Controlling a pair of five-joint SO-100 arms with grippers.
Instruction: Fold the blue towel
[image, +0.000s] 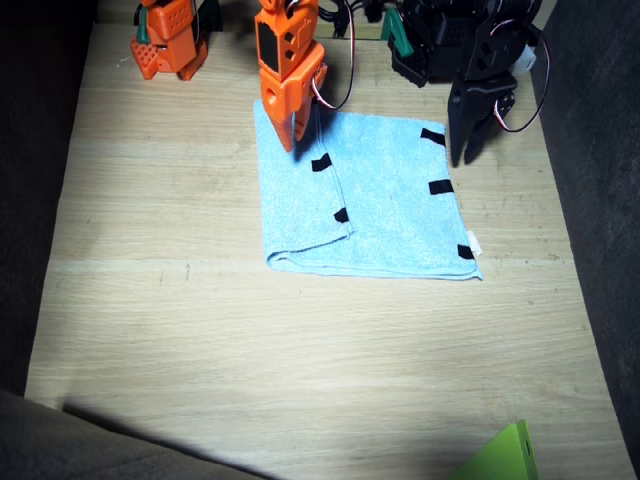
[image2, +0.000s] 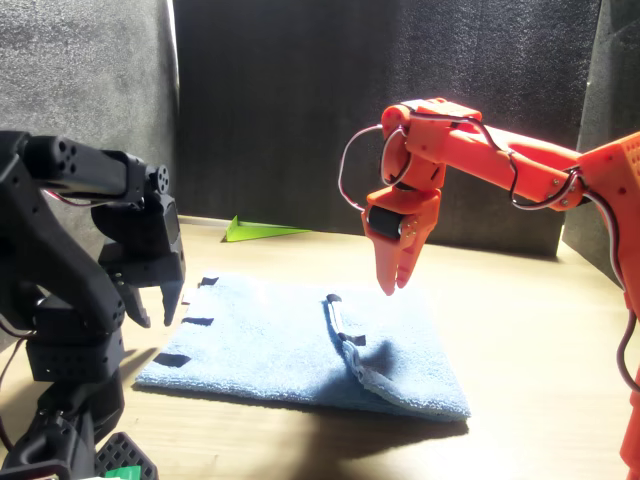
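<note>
On a pale wooden table (image: 300, 350), the blue towel (image: 390, 215) lies flat between two robot arms, one strip along its side already folded over so that a doubled flap runs down the cloth. Small black tape marks (image: 441, 187) dot the flap's edge and the opposite edge, and a small white tag (image: 476, 244) sticks out at one near corner. Above the folded side, the orange right gripper (image2: 397, 285) hangs clear of the cloth, its fingers pointing down, pressed nearly together and holding nothing. Just off the other edge, the black left gripper (image: 466, 155) hovers over the table beside the towel, its two fingers slightly parted and empty. Near the table's front edge, a green object (image: 505, 458) pokes into the fixed view.
</note>
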